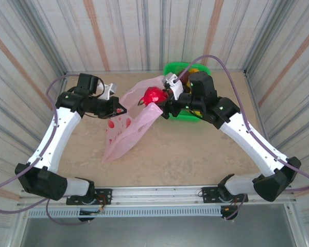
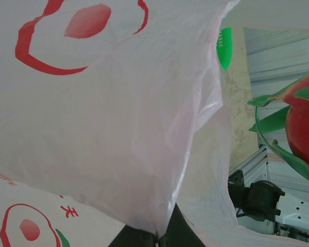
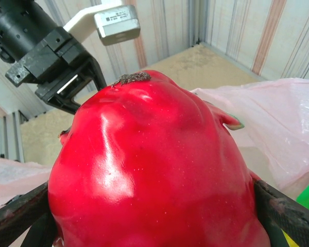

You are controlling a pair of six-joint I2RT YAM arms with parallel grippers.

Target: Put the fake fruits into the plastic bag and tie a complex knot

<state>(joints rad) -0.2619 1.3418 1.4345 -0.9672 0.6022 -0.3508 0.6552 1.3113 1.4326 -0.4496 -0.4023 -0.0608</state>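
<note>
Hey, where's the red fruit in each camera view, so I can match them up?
Top external: red fruit just above centre, at the top end of the pink plastic bag.
Left wrist: right edge, beyond the bag film.
Right wrist: centre, large, between the jaws of the right gripper.
Shared landmark: the pink plastic bag.

Two arms are bolted to one table (image 1: 195, 154): the left arm (image 1: 56, 134) and the right arm (image 1: 252, 139). There are two grippers, one per arm: the left gripper (image 1: 122, 109) at ten o'clock on the table and the right gripper (image 1: 162, 103) near twelve. Two purple cables (image 1: 220, 58) run along the arms, one each. There is one pink bag (image 1: 124, 133), with two red ring prints (image 2: 28, 46) seen from the left wrist. One red fruit (image 1: 153, 95) can be counted, with at least four green leaf tips (image 2: 270, 122). One green basket (image 1: 184, 117) sits at one o'clock. It holds at least one yellow piece (image 1: 193, 70); the rest cannot be counted.
</note>
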